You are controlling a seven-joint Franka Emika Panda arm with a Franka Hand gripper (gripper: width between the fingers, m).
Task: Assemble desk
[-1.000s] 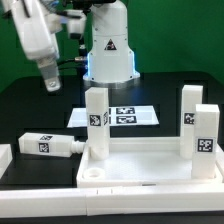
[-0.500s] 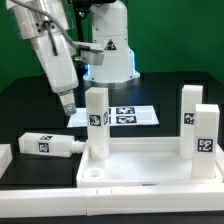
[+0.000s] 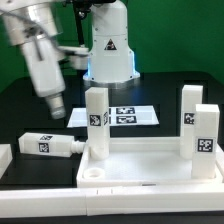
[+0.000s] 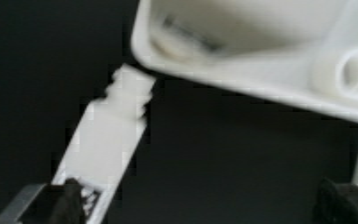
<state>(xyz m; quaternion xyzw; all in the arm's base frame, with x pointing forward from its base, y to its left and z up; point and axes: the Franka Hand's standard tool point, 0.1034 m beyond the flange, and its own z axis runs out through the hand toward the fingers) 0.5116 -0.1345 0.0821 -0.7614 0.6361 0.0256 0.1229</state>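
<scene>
Jaws (image 3: 56,108) spread wide, holding nothing; loose leg (image 3: 48,145) lies flat below them, apart; desk top (image 3: 150,165) off to the side.

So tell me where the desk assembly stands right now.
Done: three legs stand upright on the desk top, at and. In hand: nothing; the gripper is open and empty, hanging above the fourth leg, which lies flat on the table. Left: pick up that leg and fit it into the free corner socket.
</scene>
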